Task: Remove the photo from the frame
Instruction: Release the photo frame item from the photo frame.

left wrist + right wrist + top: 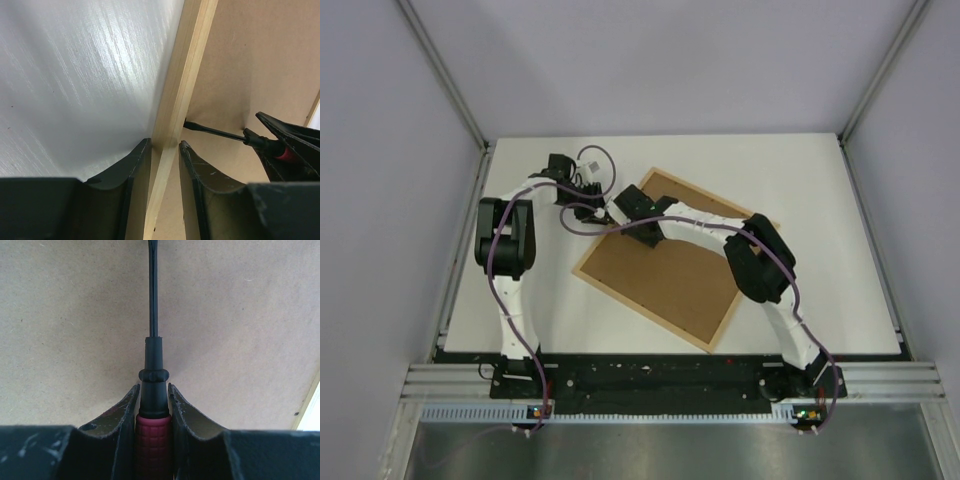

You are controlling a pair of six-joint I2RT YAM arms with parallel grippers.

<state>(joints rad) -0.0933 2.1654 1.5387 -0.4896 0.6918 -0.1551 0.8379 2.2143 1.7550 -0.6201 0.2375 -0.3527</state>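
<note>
On the table (820, 200), left hand (165, 143) straddles the frame (182, 75).

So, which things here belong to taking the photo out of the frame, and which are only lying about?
Part of the job: the frame, lying face down; its brown backing board; the screwdriver held in the right fingers, tip at the rim; the left fingers astride the rim.
Only there: the white table. The photo is not in view.
</note>
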